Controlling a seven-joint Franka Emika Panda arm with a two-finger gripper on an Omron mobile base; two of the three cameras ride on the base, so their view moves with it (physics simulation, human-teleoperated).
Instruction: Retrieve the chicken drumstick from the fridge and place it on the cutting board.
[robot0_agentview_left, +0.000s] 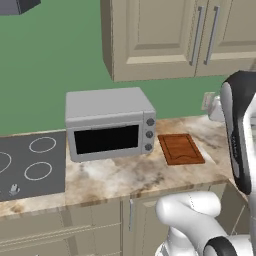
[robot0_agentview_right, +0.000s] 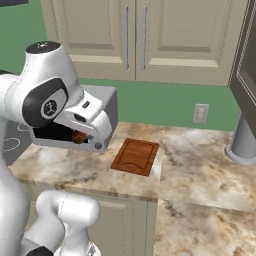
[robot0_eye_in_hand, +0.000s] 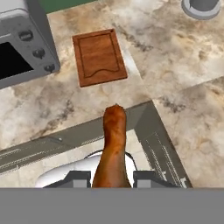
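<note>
- Left base view: the cutting board (robot0_agentview_left: 181, 149) lies flat and bare on the marbled counter (robot0_agentview_left: 120, 175), just right of the grey microwave (robot0_agentview_left: 110, 123) and near the counter's front corner. A black cooktop (robot0_agentview_left: 31, 164) sits at the left, with beige wall cabinets (robot0_agentview_left: 170, 37) above. The arm's dark-and-white link rises at the right edge.
- Right base view: the same board (robot0_agentview_right: 135, 156) appears from the other side, with a wall outlet (robot0_agentview_right: 200, 113) behind it and a grey cylindrical base (robot0_agentview_right: 243, 142) at the right. The arm's wrist crosses in front of the microwave (robot0_agentview_right: 102, 112), and a small reddish-brown bit of the chicken drumstick (robot0_agentview_right: 78, 137) peeks out under the hand.
- Hand view: the gripper (robot0_eye_in_hand: 112, 179) is clenched on the chicken drumstick (robot0_eye_in_hand: 113, 148), which points away from the camera, held above the counter's front edge, short of the cutting board (robot0_eye_in_hand: 99, 57). The microwave's knobs (robot0_eye_in_hand: 38, 53) show at upper left.
</note>
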